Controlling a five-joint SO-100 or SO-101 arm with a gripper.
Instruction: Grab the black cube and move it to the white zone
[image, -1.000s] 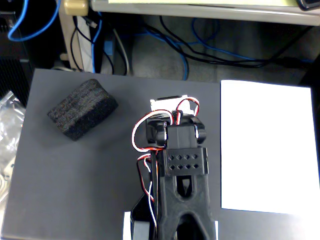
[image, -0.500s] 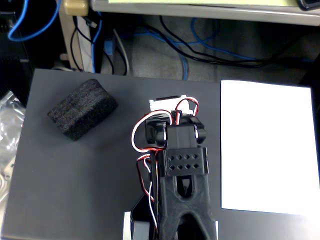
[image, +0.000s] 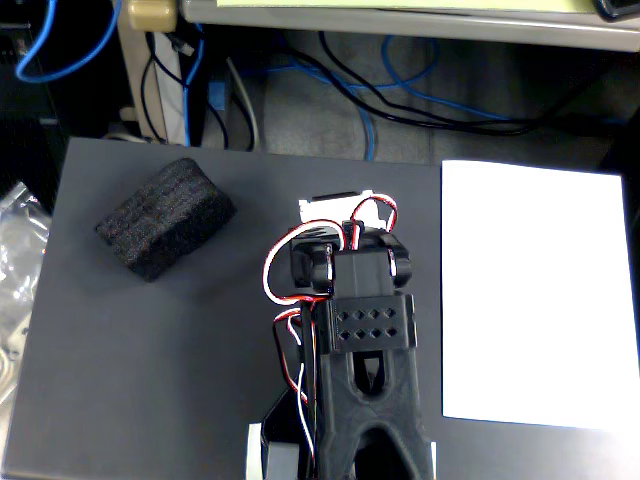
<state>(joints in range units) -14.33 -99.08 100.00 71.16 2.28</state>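
The black cube (image: 165, 218) is a coarse black foam block. It lies at the upper left of the dark grey mat (image: 150, 380). The white zone (image: 540, 295) is a tall white sheet on the right side of the mat, with nothing on it. My black arm (image: 365, 330) reaches up from the bottom centre, between the two. Its gripper end (image: 338, 210) points away from the camera. Only a small white part shows past the wrist motors, so the jaws cannot be made out. The gripper end is well to the right of the block and apart from it.
Blue and black cables (image: 400, 100) lie on the floor beyond the mat's far edge. Crumpled clear plastic (image: 15, 260) sits off the left edge. A table edge (image: 400, 15) runs along the top. Red and white wires (image: 285, 250) loop around the wrist.
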